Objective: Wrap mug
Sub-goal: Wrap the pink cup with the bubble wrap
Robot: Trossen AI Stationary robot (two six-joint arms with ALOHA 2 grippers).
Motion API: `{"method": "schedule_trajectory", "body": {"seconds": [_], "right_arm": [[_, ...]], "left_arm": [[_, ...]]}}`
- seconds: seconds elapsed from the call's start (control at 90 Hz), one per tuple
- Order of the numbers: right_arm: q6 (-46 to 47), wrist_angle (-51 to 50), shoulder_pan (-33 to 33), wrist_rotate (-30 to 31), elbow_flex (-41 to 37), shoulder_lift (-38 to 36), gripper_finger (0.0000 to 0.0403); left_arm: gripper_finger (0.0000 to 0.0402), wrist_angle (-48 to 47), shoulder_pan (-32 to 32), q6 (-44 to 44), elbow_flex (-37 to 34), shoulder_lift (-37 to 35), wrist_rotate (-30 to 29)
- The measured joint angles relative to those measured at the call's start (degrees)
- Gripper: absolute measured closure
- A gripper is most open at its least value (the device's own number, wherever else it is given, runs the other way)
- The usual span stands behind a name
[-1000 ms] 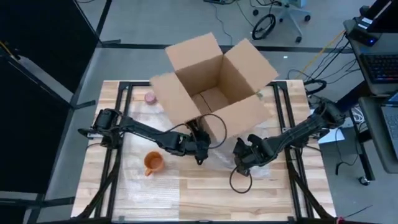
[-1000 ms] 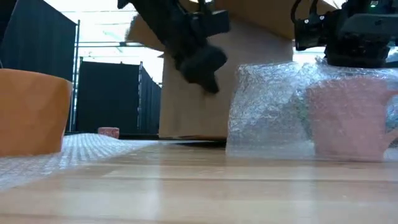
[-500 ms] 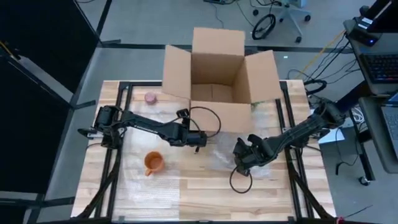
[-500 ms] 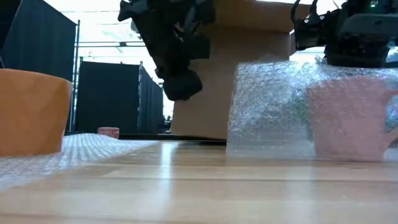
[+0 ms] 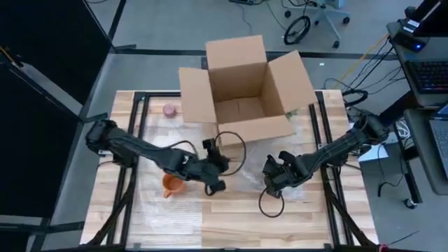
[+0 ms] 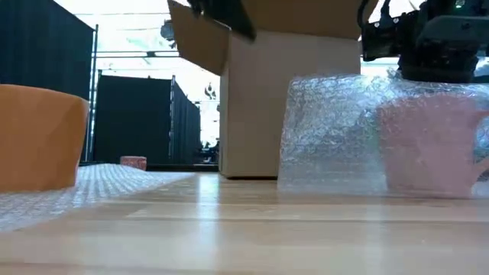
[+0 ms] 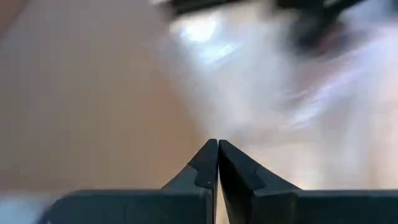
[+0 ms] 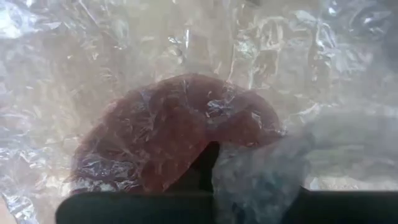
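On the left half of the wooden surface (image 5: 231, 217), an orange mug (image 5: 171, 185) sits upright on a sheet of bubble wrap (image 5: 150, 210), handle pointing down toward the near edge in the high view. Just beside it, to its right, the left tool (image 5: 214, 186) hangs over the middle of the surface, and its own wrist view shows the two dark fingers (image 7: 205, 169) pressed tip to tip with nothing between them. Behind, toward the far edge, a small pink object (image 5: 169, 110) rests alone, and next to it stands the open cardboard box (image 5: 245, 94), all flaps spread out. Moving right, the right tool (image 5: 271, 176) is down on a crumpled bundle of bubble wrap (image 6: 336, 134); inside that bundle, upright on the surface, is a pink mug (image 6: 428, 149), seen through the plastic at table height. The right wrist view shows the pink mug (image 8: 174, 134) under the film, but whether that tool is wide or narrow I cannot tell
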Motion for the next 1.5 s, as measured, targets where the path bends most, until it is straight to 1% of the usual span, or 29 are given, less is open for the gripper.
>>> {"method": "schedule_trajectory", "body": {"seconds": [0.1, 0.189, 0.422, 0.589, 0.789, 1.056, 1.244, 1.5], "right_arm": [[-0.41, 0.04, 0.00, 0.01, 0.00, 0.00, 0.0403], [-0.43, 0.04, 0.02, 0.00, 0.00, 0.00, 0.0403], [-0.62, 0.04, 0.02, 0.00, 0.00, 0.00, 0.0403], [-0.59, 0.04, 0.02, -0.02, 0.00, 0.00, 0.0403], [-0.59, 1.00, 0.01, -0.02, 0.00, 0.00, 0.0403], [-0.69, 2.19, 0.03, 0.01, 0.00, 0.00, 0.0403], [-1.48, 2.58, -0.02, 0.02, -0.02, 0.00, 0.0403], [-1.62, 2.34, -0.07, 0.17, -0.11, 0.00, 0.0403]], "left_arm": [[0.0402, 7.72, -0.96, 2.59, 0.00, 0.19, 9.97], [0.0402, 14.18, -1.26, 2.99, 0.02, 2.19, 13.88], [0.0402, 23.54, 0.33, 2.59, 0.06, 11.11, 13.89], [0.0402, 24.04, 1.43, 2.54, 2.33, 16.91, 13.41], [0.0402, 24.56, 3.82, 4.64, 8.19, 21.93, 12.73], [0.0402, 25.17, 5.82, 7.52, 15.11, 28.99, 21.13], [0.0402, 25.83, 6.62, 8.85, 17.30, 32.70, 22.23], [0.0402, 25.33, 7.90, 9.20, 17.46, 33.00, 24.36]]}}
